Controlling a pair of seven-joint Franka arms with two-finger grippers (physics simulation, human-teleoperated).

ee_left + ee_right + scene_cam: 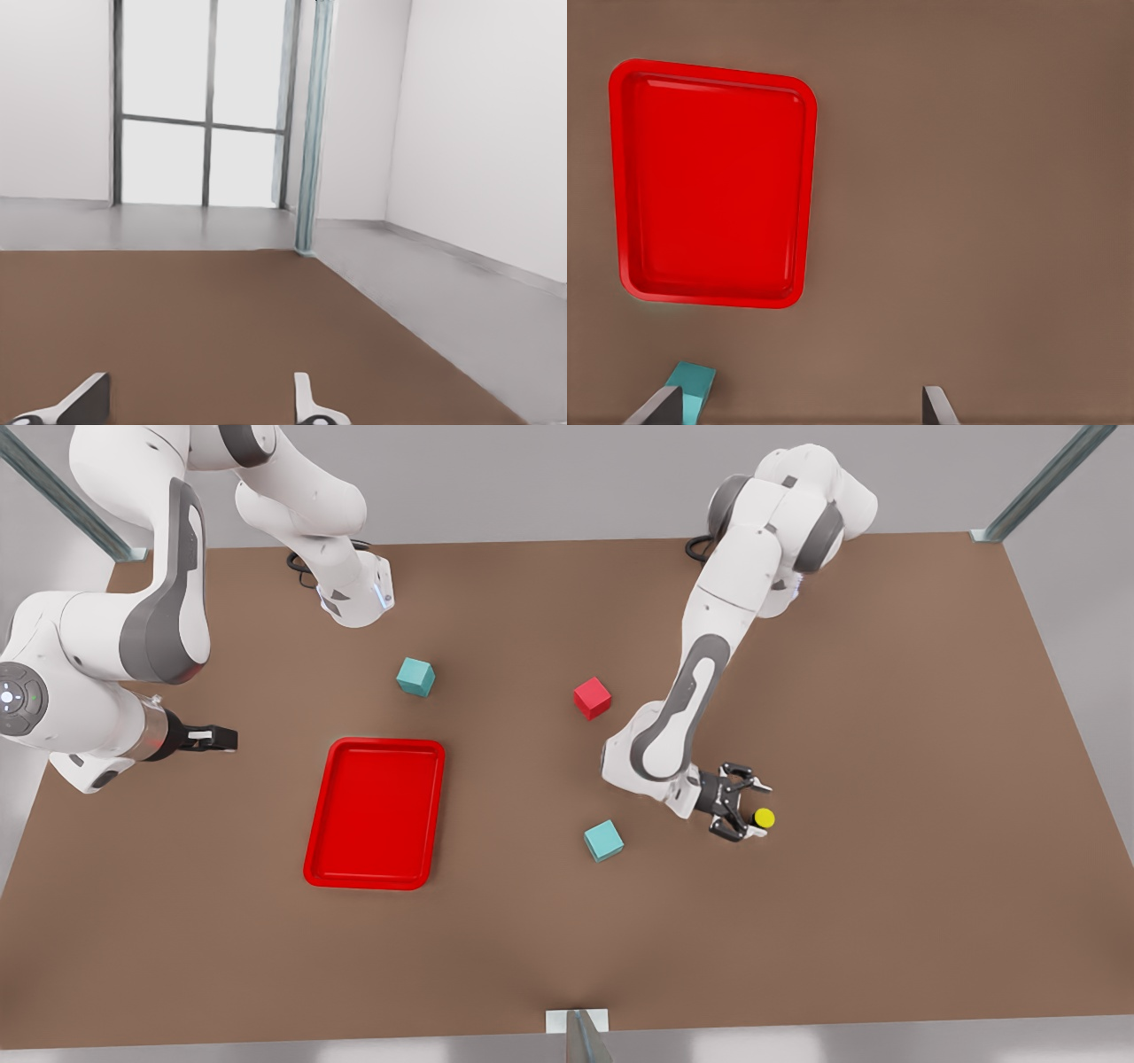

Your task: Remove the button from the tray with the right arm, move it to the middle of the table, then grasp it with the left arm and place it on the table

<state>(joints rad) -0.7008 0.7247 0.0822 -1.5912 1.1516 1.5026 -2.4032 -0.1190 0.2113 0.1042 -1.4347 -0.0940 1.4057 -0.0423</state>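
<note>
left gripper [753,808]: black two-finger end effector of the white left arm, lying almost level with the large matte brown table [886,921]. the fingers are spread wide and hold nothing. just beside one fingertip sits the tiny button with grey body and round yellow cap [765,817]. you cannot tell whether they touch, or whether the button rests fully on the table. the set-down looks to be at its end, so draw straight back along the finger axis. do not swing sideways, as a brushed fingertip would likely roll so small a part. behind the wrist lies a small teal cube [603,840]; keep the forearm off it. farther back stand a red cube [592,697] and the shallow bright red tray [365,882]. beyond the tray the right gripper [221,738] waits, fingers parted and holding nothing.
</note>
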